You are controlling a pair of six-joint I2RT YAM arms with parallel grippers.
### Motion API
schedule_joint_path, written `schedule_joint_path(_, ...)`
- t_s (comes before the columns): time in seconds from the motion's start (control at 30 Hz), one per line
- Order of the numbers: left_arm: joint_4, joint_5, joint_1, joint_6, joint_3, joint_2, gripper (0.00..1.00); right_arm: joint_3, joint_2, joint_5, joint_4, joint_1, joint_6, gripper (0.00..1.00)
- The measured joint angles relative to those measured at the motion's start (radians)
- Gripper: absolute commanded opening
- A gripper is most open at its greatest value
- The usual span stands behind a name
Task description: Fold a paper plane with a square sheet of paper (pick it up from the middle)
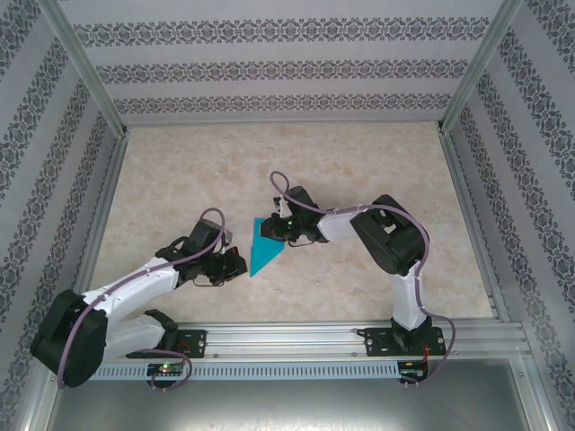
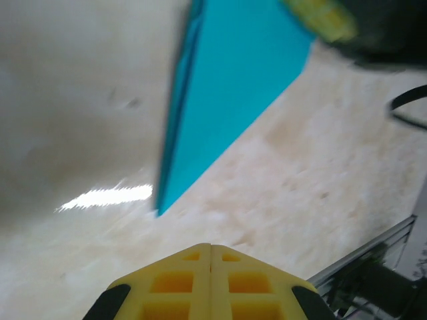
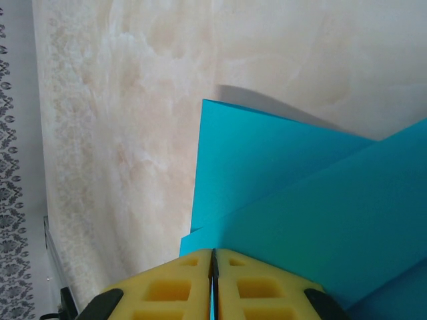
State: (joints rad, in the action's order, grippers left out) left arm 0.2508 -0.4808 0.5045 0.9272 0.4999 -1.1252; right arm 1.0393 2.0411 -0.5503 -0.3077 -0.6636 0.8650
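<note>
The paper plane (image 1: 265, 247) is a teal-blue folded dart in the middle of the table, its sharp tip pointing toward the near edge. My right gripper (image 1: 275, 230) is shut on its wide far end. In the right wrist view the layered paper (image 3: 300, 200) runs between the closed yellow fingertips (image 3: 213, 255) and casts a shadow on the table. My left gripper (image 1: 239, 266) sits just left of the tip, shut with nothing in it. In the left wrist view its pads (image 2: 211, 250) meet, and the dart (image 2: 227, 87) stands a short way ahead.
The tabletop (image 1: 180, 180) is pale marble-patterned, walled by patterned panels on three sides. An aluminium rail (image 1: 314, 337) carrying both arm bases runs along the near edge. A yellow finger of the right gripper (image 2: 323, 17) shows at the top of the left wrist view.
</note>
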Motion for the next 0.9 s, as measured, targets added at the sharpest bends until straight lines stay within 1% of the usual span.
schedule_joint_path(0.1,-0.067,0.019,0.000,0.014,0.025,-0.056,0.03,0.000,0.000,0.000,0.000,0.000,0.000,0.11)
schedule_joint_path(0.27,-0.218,0.034,0.000,0.046,0.042,-0.230,0.04,0.000,0.000,0.000,0.000,0.000,0.000,0.11)
schedule_joint_path(0.47,-0.352,0.034,0.000,0.061,0.066,-0.368,0.06,0.000,0.000,0.000,0.000,0.000,0.001,0.11)
schedule_joint_path(0.67,-0.370,0.053,0.000,0.061,0.097,-0.450,0.05,0.000,0.000,0.000,0.000,0.000,0.003,0.11)
schedule_joint_path(0.8,-0.368,0.048,0.000,0.061,0.101,-0.461,0.02,0.000,-0.002,0.001,0.001,0.000,0.003,0.11)
schedule_joint_path(0.9,-0.400,0.045,0.000,0.061,0.082,-0.460,0.02,0.001,-0.015,0.011,0.030,0.000,0.001,0.11)
